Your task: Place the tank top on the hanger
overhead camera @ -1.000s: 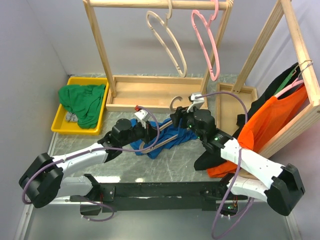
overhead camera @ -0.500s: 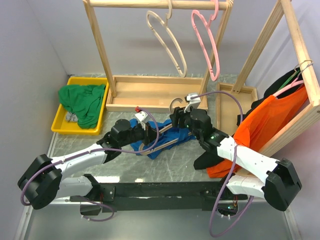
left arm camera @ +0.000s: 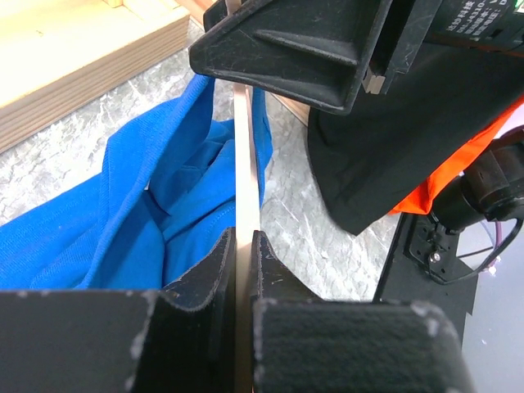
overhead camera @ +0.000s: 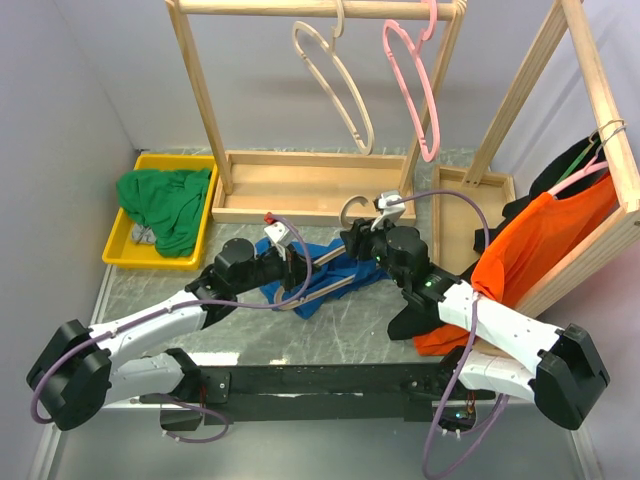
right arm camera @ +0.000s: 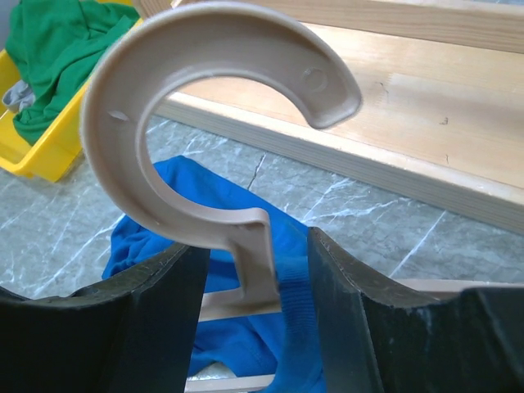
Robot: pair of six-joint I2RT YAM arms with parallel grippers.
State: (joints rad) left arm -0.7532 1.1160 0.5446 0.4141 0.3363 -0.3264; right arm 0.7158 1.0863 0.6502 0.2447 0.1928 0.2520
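The left gripper (left arm camera: 243, 246) clamps the hanger and the right gripper (right arm camera: 258, 282) is part open around its neck, with the tank top (left arm camera: 123, 221) bunched beneath it. The wooden rack base (right arm camera: 409, 98) lies just beyond.

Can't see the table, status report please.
Left hand shut on hanger arm. Right hand part open around its neck. Tank top bunched underneath. Black cloth nearby.

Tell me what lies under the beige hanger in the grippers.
The blue tank top lies bunched under the hanger, on the grey table. Some of its fabric also crosses over the hanger's bar near the hook. Whatever lies beneath the fabric is covered.
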